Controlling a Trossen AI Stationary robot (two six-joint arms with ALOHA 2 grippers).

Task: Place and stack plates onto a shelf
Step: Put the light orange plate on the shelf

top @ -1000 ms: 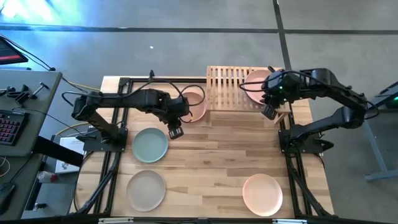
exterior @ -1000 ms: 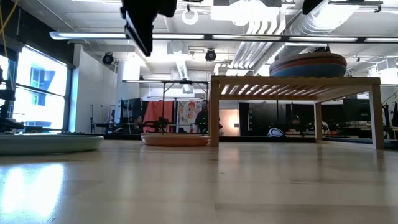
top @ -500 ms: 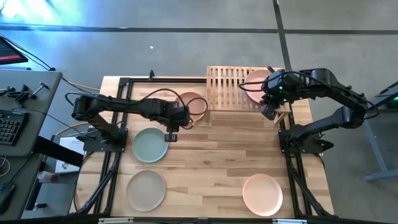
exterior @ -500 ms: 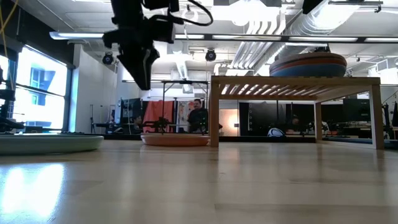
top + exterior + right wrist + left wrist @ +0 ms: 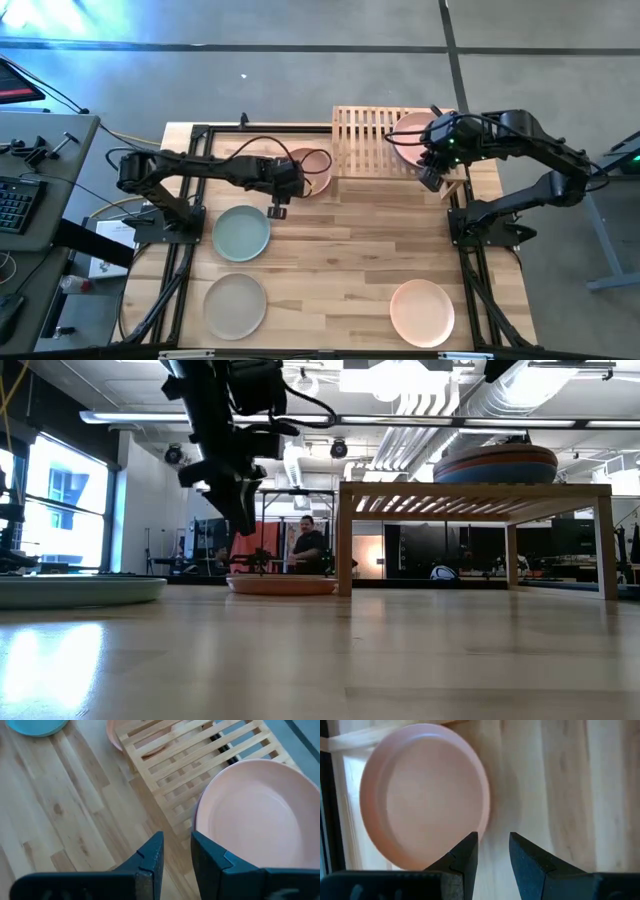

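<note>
In the high view, along the lower edge of the frame, a beige plate (image 5: 235, 304) lies lower left and a peach plate (image 5: 421, 311) lower right, both flat on the plank-wood table (image 5: 340, 250); their matte rounds show no contents. Above the beige one sits a sage green plate (image 5: 241, 232). The left gripper (image 5: 275, 210) hangs just right of it, fingers a little apart with nothing between them, its tips close to the rim of a pink plate (image 5: 425, 795). That plate rests on the table left of centre, partly hidden under the left arm from above and seen only as a thin edge in the low view.

Farther back, the slatted bamboo shelf (image 5: 365, 140) carries a stack of plates (image 5: 412, 135) at its right end, a pale pink one on top; the lower ones are mostly hidden, though the low view shows a blue band. The right gripper (image 5: 432, 180) hovers by the shelf's front edge beside the stack, fingers narrowly parted and empty. A person stands in the room beyond.
</note>
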